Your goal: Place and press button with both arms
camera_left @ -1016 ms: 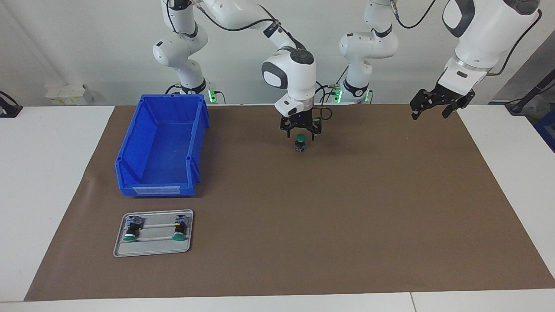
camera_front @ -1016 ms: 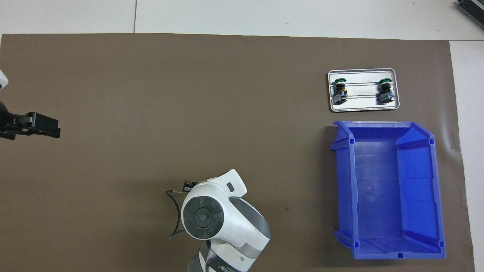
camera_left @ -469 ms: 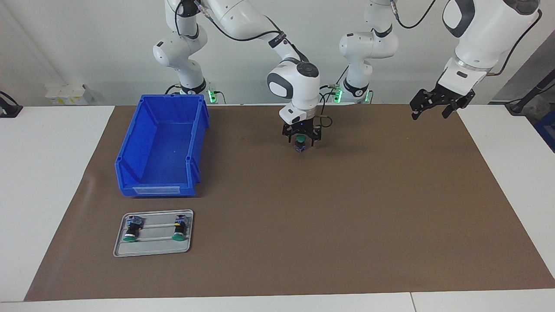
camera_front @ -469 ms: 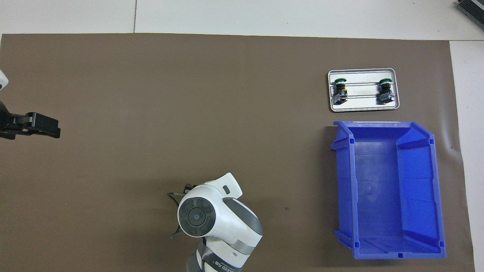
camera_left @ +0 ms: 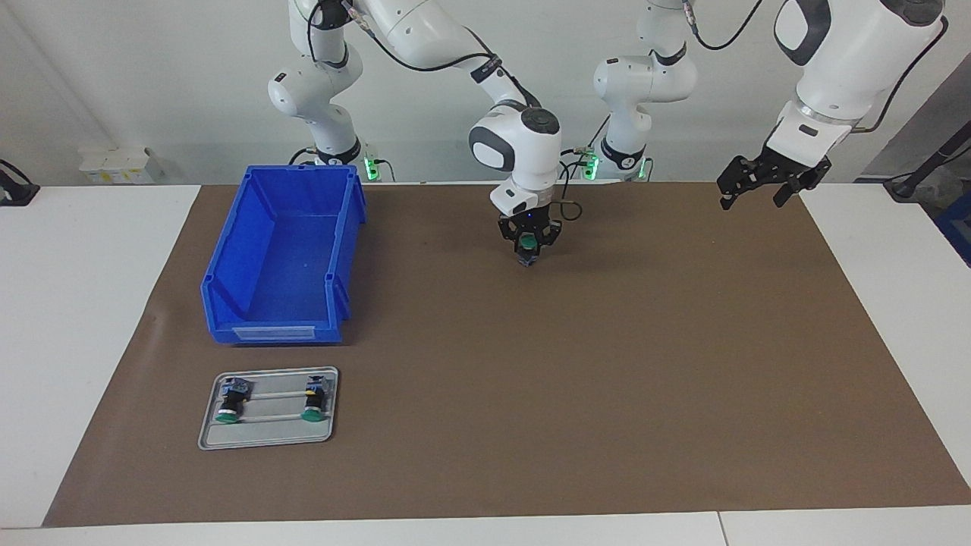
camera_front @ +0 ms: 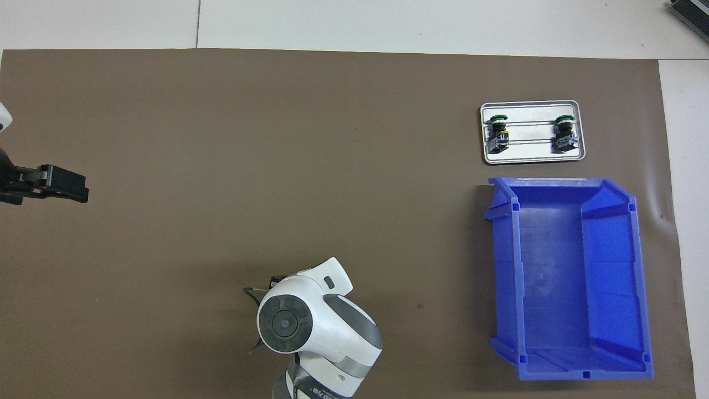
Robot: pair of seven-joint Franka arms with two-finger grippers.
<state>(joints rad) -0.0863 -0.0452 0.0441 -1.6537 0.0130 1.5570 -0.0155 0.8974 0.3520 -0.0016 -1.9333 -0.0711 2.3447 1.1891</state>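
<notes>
Right gripper (camera_left: 528, 244) closed around the button (camera_left: 526, 247) standing green cap up on the brown mat (camera_left: 576, 364) near the robots, beside the blue bin (camera_left: 282, 258); left gripper (camera_left: 761, 184) waiting wide open over the mat's edge.

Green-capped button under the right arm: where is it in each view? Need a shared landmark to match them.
Facing view: the button sits top centre, on the brown mat, with the right gripper closed on it.
Overhead view: not visible; the right arm's wrist covers that spot, bottom centre.
Shared landmark: the blue bin, toward the right arm's end, with the metal tray beside it.
</notes>
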